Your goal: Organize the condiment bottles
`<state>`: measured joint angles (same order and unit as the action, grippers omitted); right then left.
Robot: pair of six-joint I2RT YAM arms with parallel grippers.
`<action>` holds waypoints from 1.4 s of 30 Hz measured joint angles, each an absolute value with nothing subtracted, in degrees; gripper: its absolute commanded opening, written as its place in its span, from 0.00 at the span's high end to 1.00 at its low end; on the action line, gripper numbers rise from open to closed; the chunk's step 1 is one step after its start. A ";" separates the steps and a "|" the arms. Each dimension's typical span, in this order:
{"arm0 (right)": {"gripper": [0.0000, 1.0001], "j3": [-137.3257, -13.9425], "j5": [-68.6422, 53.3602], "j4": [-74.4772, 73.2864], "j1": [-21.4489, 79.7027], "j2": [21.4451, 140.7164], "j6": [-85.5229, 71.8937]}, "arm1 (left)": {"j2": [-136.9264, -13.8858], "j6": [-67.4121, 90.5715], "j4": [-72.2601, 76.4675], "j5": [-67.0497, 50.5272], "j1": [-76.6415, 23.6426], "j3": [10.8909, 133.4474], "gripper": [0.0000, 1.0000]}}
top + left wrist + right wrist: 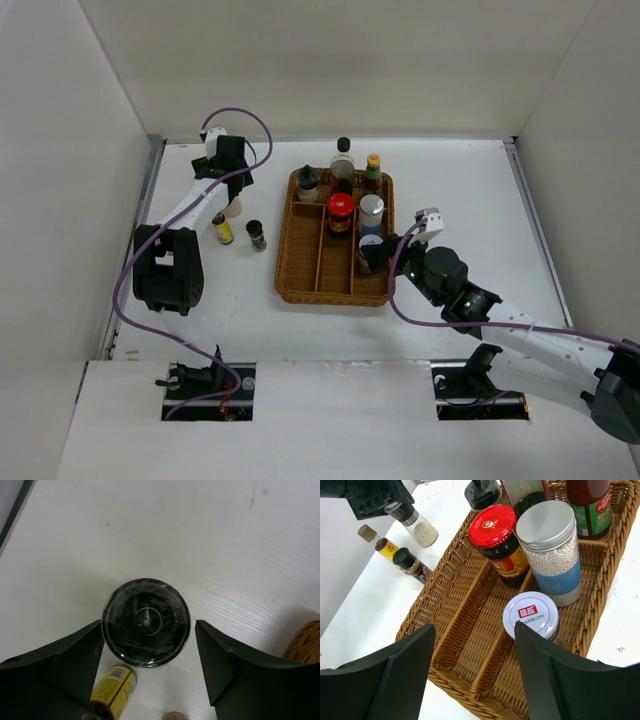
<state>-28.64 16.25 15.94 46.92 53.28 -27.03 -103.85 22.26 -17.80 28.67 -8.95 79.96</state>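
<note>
Top external: the white tabletop [470,200] carries a wicker basket [285,250] holding six condiment bottles [340,205]. The right hand [474,627] hangs spread wide over its 3 o'clock side, gripping nothing. The left hand [232,196], fingers apart, straddles a black-capped shaker [146,622] on the tabletop at the basket's 9 o'clock. A yellow-labelled bottle [223,230] and a small dark shaker [256,235] stand beside it.

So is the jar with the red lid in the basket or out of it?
In. The red-lidded jar stands upright inside the wicker basket, next to other bottles, with the woven walls around it.
</note>
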 measured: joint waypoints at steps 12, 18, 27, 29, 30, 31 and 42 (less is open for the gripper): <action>0.19 -28.64 16.25 15.94 46.92 53.34 -27.03 | -103.70 22.06 -16.58 28.64 -8.27 80.01 0.54; 0.16 -28.64 16.23 15.97 46.92 53.65 -27.03 | -102.41 20.12 -16.27 29.58 -8.29 82.87 0.54; 0.15 -28.21 16.25 17.10 46.92 54.08 -27.03 | -93.95 19.00 -15.81 31.07 -13.89 87.53 0.54; 0.15 -28.18 16.25 17.17 46.92 54.08 -27.03 | -91.90 19.00 -15.79 31.24 -16.95 87.42 0.54; 0.15 -28.18 16.25 17.19 46.92 54.08 -27.03 | -90.87 19.03 -15.64 31.27 -18.70 87.15 0.54; 0.15 -28.14 16.25 17.21 46.92 54.08 -27.03 | -89.89 19.03 -15.62 31.24 -20.32 86.70 0.54; 0.14 -27.88 16.25 17.19 46.52 53.15 -27.03 | -82.54 19.90 -15.09 33.28 -33.47 74.24 0.53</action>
